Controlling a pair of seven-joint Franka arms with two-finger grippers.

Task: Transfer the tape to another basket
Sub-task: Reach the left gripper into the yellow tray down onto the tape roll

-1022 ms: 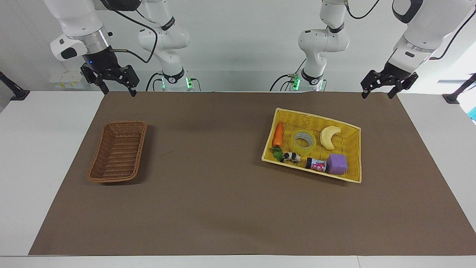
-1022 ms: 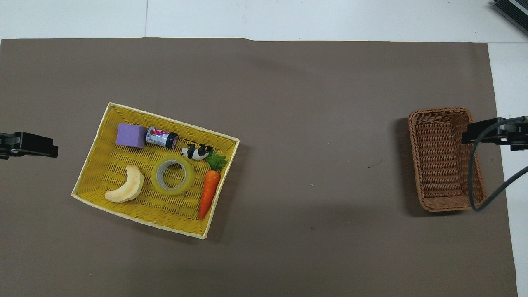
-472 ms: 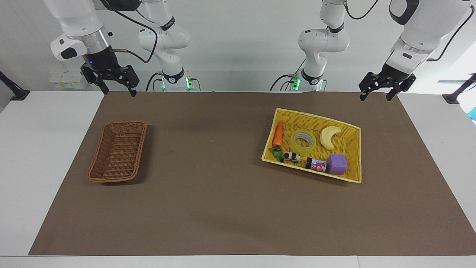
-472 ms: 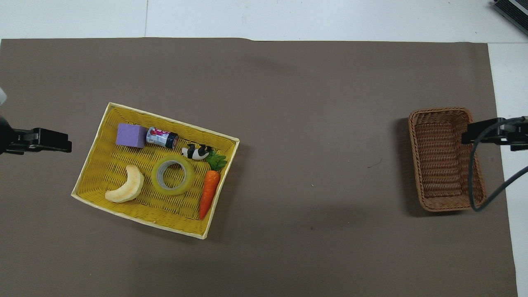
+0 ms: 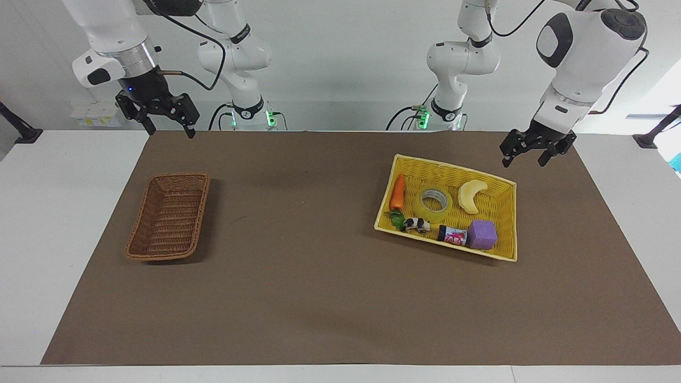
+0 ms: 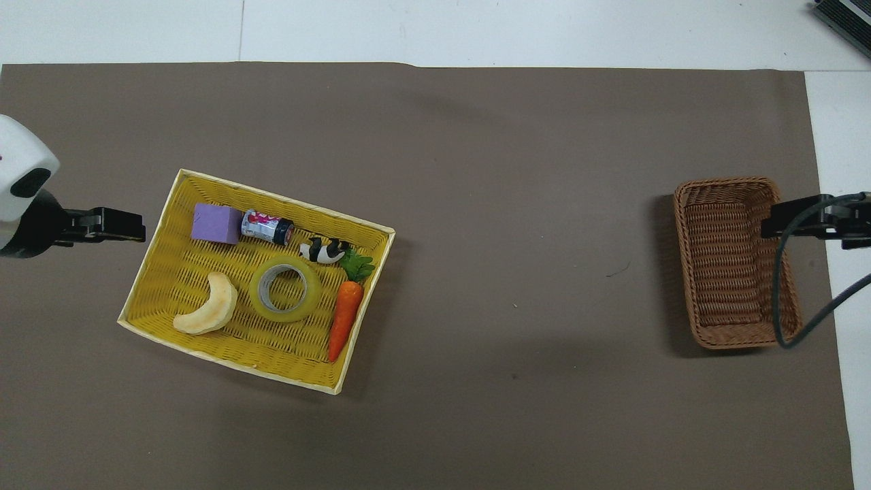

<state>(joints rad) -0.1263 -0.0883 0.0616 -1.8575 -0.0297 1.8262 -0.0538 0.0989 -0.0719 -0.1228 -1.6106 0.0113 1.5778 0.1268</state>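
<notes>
**At the frame's upper edge: reach for the tape under way**

Up top in the facing view, your right gripper (image 5: 170, 132) waits with claws spread, over the mat's edge above the small dark brown wicker basket (image 5: 139, 234). Your left gripper (image 5: 524, 159), claws also spread and empty, hangs over the mat just beside the large bright yellow woven basket (image 5: 500, 205). Lower in the frame, the wide translucent yellowish tape roll (image 5: 435, 203) lies flat mid-basket, between an orange carrot (image 5: 397, 192) and a pale banana (image 5: 471, 194). Next, I judge, bring the left claw over the roll, then descend to straddle its wall.
</notes>
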